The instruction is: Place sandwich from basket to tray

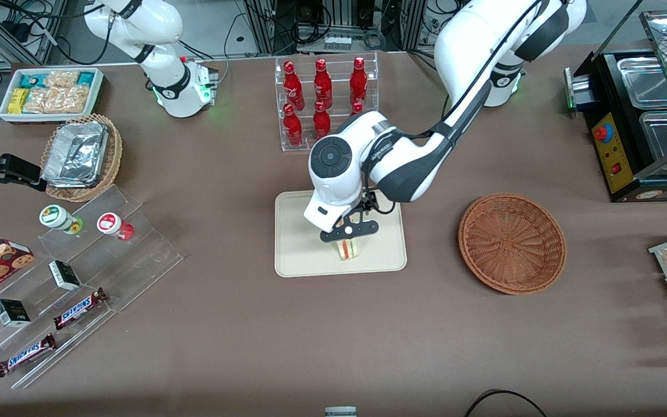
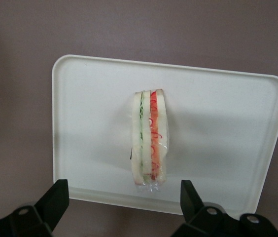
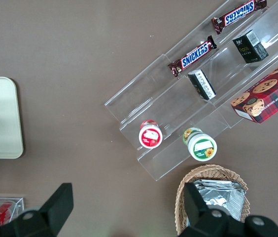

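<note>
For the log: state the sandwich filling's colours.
Green and red-orange layers in the sandwich, clearest from the left wrist; open pincer above it.

Open claw (image 2: 124, 205) above sandwich (image 2: 150, 137)

Sandwich (image 1: 348, 249) on tray (image 1: 299, 255) — open-fingered gripper (image 1: 349, 230) above; basket (image 1: 512, 242) beside tray.

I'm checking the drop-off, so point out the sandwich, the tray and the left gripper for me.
sandwich (image 2: 150, 138), left wrist view, on its layered cut face.
tray (image 1: 299, 255), front view, on a bare part of its floor.
gripper (image 1: 348, 233), front view, between its open fingertips above the sandwich.
</note>
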Action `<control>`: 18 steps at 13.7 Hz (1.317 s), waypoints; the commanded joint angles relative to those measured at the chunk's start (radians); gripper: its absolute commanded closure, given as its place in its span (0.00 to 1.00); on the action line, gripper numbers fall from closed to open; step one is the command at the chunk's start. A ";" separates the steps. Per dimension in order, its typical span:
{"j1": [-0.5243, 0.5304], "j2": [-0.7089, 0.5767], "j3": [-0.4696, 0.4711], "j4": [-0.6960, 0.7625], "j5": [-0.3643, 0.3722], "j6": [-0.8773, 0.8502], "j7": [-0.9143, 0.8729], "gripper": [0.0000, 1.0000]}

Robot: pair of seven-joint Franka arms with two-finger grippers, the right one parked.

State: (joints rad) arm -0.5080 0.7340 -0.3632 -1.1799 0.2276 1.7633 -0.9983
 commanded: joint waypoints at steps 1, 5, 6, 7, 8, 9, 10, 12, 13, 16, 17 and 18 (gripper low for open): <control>0.057 -0.037 0.001 0.003 -0.030 -0.045 0.116 0.00; 0.187 -0.105 0.001 -0.001 -0.080 -0.165 0.358 0.00; 0.216 -0.126 0.003 -0.006 -0.096 -0.194 0.398 0.00; 0.258 -0.148 0.003 -0.018 -0.099 -0.229 0.450 0.00; 0.302 -0.180 0.003 -0.042 -0.099 -0.247 0.518 0.00; 0.339 -0.224 0.003 -0.091 -0.099 -0.249 0.582 0.00; 0.382 -0.269 0.003 -0.151 -0.102 -0.239 0.622 0.00; 0.458 -0.317 0.001 -0.202 -0.120 -0.245 0.676 0.00; 0.495 -0.343 0.001 -0.230 -0.131 -0.245 0.738 0.00; 0.577 -0.419 0.003 -0.297 -0.158 -0.243 0.846 0.00; 0.594 -0.442 0.003 -0.316 -0.159 -0.243 0.853 0.00; 0.598 -0.465 0.003 -0.332 -0.159 -0.240 0.853 0.00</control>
State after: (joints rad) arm 0.0738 0.3533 -0.3563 -1.4296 0.0849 1.5148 -0.1647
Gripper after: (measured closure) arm 0.000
